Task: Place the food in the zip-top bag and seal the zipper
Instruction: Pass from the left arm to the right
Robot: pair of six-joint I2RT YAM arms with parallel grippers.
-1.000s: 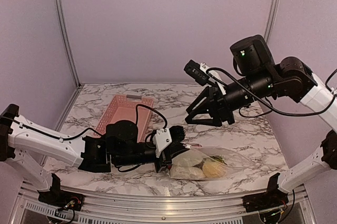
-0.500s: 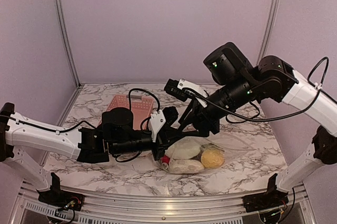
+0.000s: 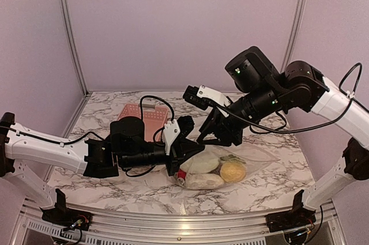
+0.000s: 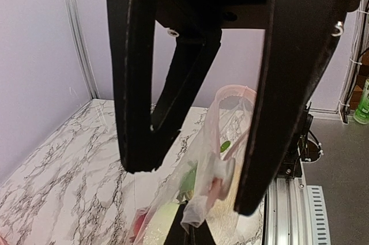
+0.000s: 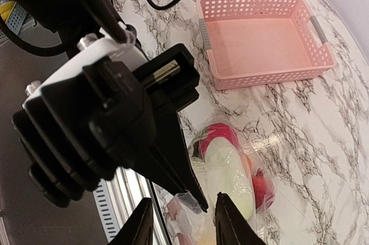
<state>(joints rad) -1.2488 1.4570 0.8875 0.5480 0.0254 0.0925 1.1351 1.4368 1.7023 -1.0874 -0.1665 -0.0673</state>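
The right tool (image 3: 214, 139) has dropped to the zip-top bag (image 3: 253, 161) mouth, jaws parted; the left tool (image 3: 183, 161) stays clenched on its rim. With the food (image 3: 203, 165) inside, sealing looks next.

The bench (image 3: 242, 199) is white marble veined in dark grey, the basket (image 5: 265, 78) is pink with a dotted lattice, and the clear, glossy zip-top bag (image 3: 256, 158) shows white, yellow and red food (image 3: 202, 165).
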